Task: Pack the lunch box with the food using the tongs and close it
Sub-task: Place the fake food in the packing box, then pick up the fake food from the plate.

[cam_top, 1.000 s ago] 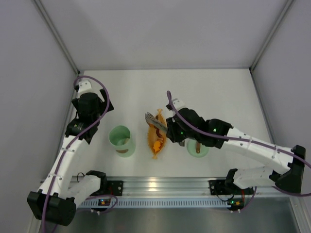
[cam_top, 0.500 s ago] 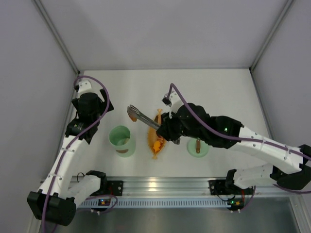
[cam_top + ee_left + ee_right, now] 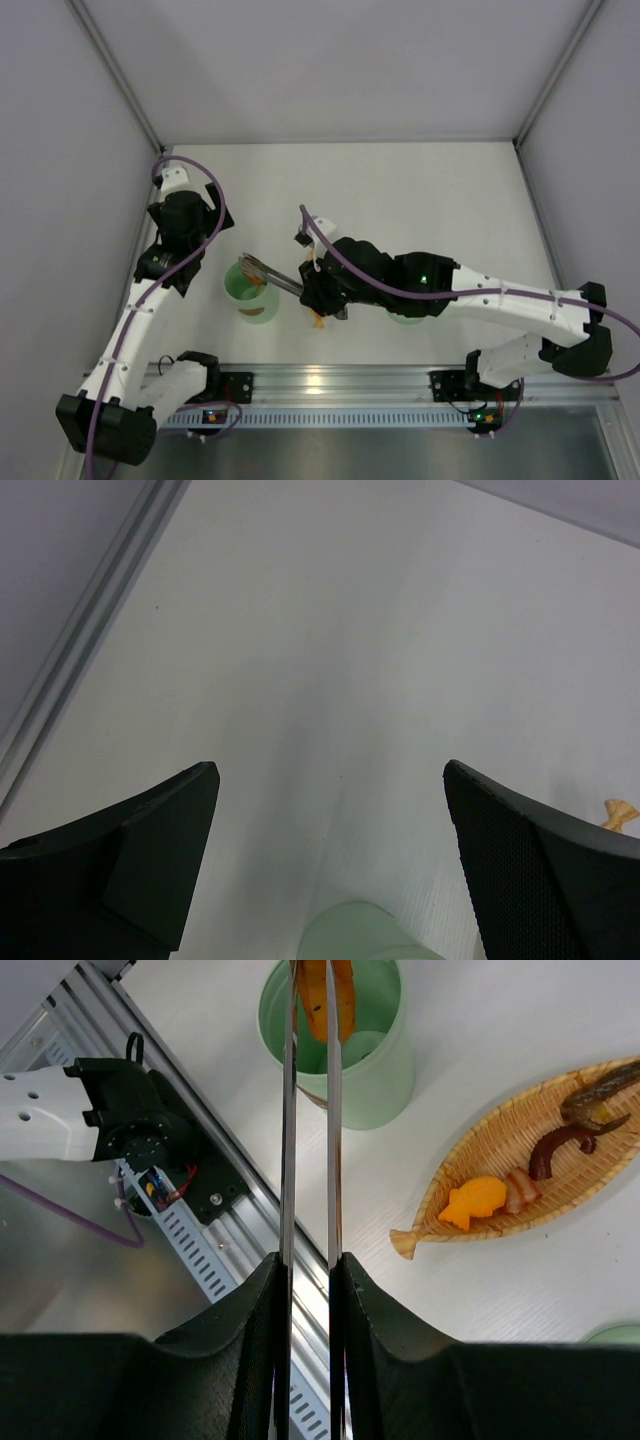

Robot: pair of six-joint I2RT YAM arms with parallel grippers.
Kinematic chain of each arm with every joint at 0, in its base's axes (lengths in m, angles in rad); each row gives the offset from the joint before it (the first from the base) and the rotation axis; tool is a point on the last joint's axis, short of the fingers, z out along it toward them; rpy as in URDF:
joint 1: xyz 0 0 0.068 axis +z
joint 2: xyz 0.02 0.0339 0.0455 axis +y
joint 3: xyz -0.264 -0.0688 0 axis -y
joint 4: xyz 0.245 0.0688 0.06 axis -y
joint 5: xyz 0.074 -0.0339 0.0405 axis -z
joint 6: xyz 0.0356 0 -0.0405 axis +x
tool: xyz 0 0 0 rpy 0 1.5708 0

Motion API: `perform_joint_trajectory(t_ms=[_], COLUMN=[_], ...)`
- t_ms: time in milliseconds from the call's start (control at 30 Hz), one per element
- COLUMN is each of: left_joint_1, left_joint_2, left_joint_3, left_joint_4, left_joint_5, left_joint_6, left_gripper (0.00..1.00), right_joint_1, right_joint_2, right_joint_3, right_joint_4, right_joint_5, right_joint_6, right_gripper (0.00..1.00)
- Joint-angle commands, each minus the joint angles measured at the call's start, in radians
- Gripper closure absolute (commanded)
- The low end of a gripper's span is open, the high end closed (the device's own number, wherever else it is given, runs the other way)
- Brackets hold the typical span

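Right claw (image 3: 310, 1278) is clamped on one pair of tongs (image 3: 289, 1140) pinching one orange bit (image 3: 328, 1000) over the one green lunch box (image 3: 380, 1072), four more bits (image 3: 475, 1203) lie in one dish (image 3: 520, 1140), and the left claw (image 3: 328, 810) is wide apart.

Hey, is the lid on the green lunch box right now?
No, the lunch box stands open, and the tongs hold an orange piece over its mouth.

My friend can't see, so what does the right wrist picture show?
The right gripper squeezes tongs that hold an orange food chunk over the open green lunch box. A leaf-shaped dish with other food pieces lies to the right.
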State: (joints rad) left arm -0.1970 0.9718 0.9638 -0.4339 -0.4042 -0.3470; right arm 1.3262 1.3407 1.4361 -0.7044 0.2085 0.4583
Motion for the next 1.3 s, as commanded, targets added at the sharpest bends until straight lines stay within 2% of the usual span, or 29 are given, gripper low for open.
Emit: perform_joint_trajectory(t_ms=[0,300,500,700,1067,1167,1267], left_joint_1=[0.005,0.005,0.005,0.005,0.005,0.005,0.007], left_joint_2=[-0.005,-0.005,-0.004,-0.004,-0.005,-0.005,-0.005], left_joint_3=[0.038,0.036,0.036,0.036,0.036,0.036,0.036], left_joint_4=[0.014,0.014,0.015,0.014,0.014,0.014,0.014], left_joint_5=[0.004,0.004,0.005,0.005,0.005,0.005,0.005], left_joint_6=[-0.009,-0.009,-0.009,-0.007,-0.009,-0.009,-0.009], left_gripper=[0.01,0.01,0.01,0.01,0.01,0.01,0.01], right_joint_1=[0.024,0.025,0.024,0.025,0.01,-0.008,-0.041], right_joint_2=[0.014,0.021,0.021,-0.029,-0.241,-0.25,-0.255], right_joint_3=[0.029,0.032,0.035,0.027,-0.163,-0.258,-0.315], right_joint_4=[0.045,0.043,0.042,0.002,-0.099,-0.135,-0.119], right_joint_5=[0.011,0.019,0.022,0.09,0.31,0.36,0.347], right_joint_6=[0.016,0.013,0.011,0.01,0.091,0.135,0.148], right_gripper=[0.79,0.67,0.65,0.63,0.61,0.6,0.6])
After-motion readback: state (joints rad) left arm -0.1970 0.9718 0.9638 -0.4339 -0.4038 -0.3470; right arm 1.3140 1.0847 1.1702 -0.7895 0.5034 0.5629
